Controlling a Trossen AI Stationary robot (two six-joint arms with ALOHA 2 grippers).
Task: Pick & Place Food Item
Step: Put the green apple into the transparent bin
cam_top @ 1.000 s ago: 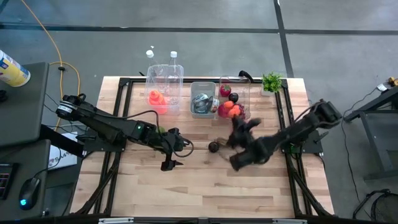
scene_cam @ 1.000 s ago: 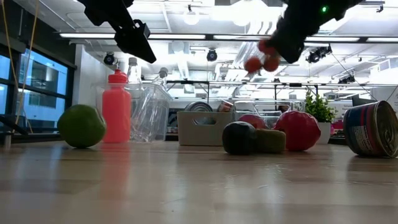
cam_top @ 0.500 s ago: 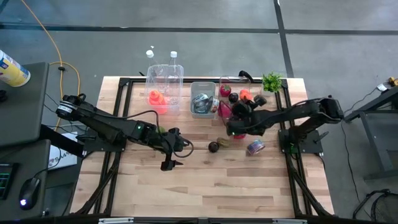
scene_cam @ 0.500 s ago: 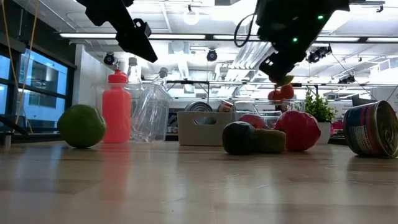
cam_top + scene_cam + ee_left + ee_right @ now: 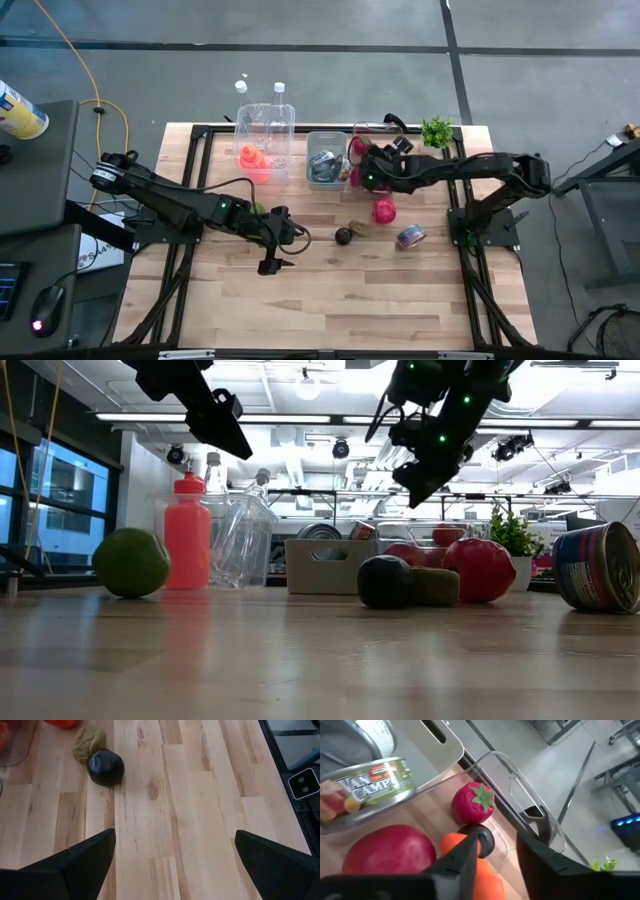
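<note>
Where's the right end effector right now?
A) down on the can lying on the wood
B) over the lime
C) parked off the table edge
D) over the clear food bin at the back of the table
D: in the high view the right end effector sits over the clear bin, and the right wrist view looks down at the strawberry and orange fruit inside it.

Grey concrete floor [image 5: 520, 90] surrounds the wooden table [image 5: 330, 290]; strip lights [image 5: 300, 418] line the ceiling beside tall windows [image 5: 60, 500].
</note>
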